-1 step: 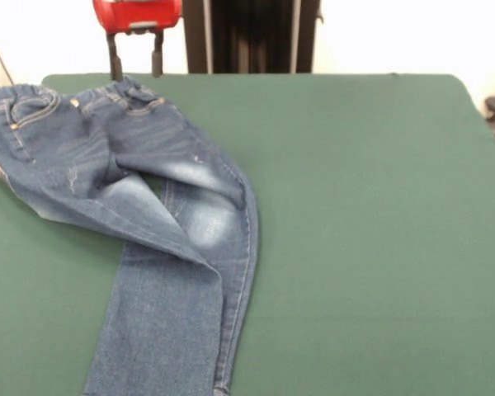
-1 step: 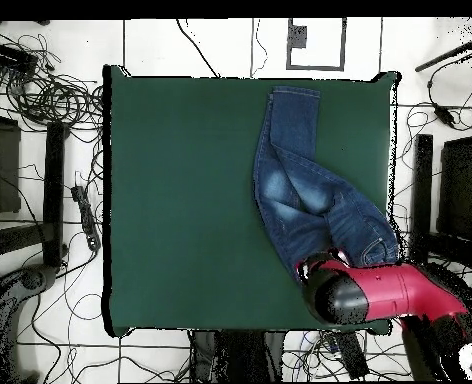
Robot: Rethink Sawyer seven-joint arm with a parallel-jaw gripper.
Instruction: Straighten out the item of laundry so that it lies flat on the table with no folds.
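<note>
- Dark green felt table (image 1: pixel 379 206) under white walls; cables on the tiled floor (image 2: pixel 60 350) all around in the overhead view.
- Gripper (image 1: pixel 135 56) raised just above the waistband (image 1: pixel 107 103) of the child's blue jeans (image 1: pixel 173 247), two dark fingers (image 1: pixel 114 59) hanging apart with open air between them, nothing held.
- Jeans directly below and stretching away from the gripper, not flat: one leg folded across the other at the thighs, legs running out of the picture opposite the gripper in the front view.
- Likely risk: gripping only the top layer at the waistband, so that a pull drags the whole bundle and the crossed fold stays.
- Second risk: waistband corner close to the table's side edge, already seeming to hang over it; pulling towards that side could slide the denim off.
- Open room: wide bare felt on the gripper's other side, good for spreading the legs.
</note>
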